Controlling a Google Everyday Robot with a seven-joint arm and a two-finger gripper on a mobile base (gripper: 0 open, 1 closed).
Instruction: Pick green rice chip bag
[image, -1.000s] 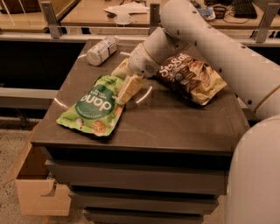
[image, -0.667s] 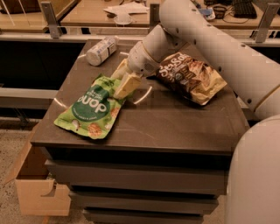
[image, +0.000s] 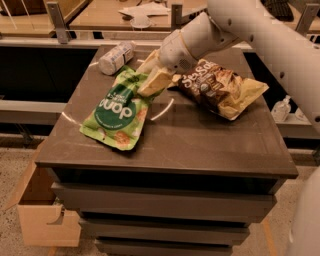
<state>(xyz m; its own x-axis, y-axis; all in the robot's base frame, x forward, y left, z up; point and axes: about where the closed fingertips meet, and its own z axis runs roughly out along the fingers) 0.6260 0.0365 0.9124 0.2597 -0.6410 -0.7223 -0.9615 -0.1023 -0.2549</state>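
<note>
The green rice chip bag (image: 117, 112) is a light-green pouch with a dark green circle and white letters. It lies on the left half of the dark table (image: 200, 145). Its top edge is raised and its lower end rests on the table. My gripper (image: 150, 82), with cream-coloured fingers (image: 157, 75), reaches down from the upper right and is shut on the bag's top right edge. The part of the bag between the fingers is hidden.
A brown-and-cream crinkled snack bag (image: 222, 87) lies just right of the gripper. A white bottle (image: 116, 57) lies on its side at the table's back left. A cardboard box (image: 42, 210) stands on the floor at the left. A counter runs behind.
The gripper has risen a little and shifted right with the bag's top edge in it. The bag has tilted up and slid slightly right.
</note>
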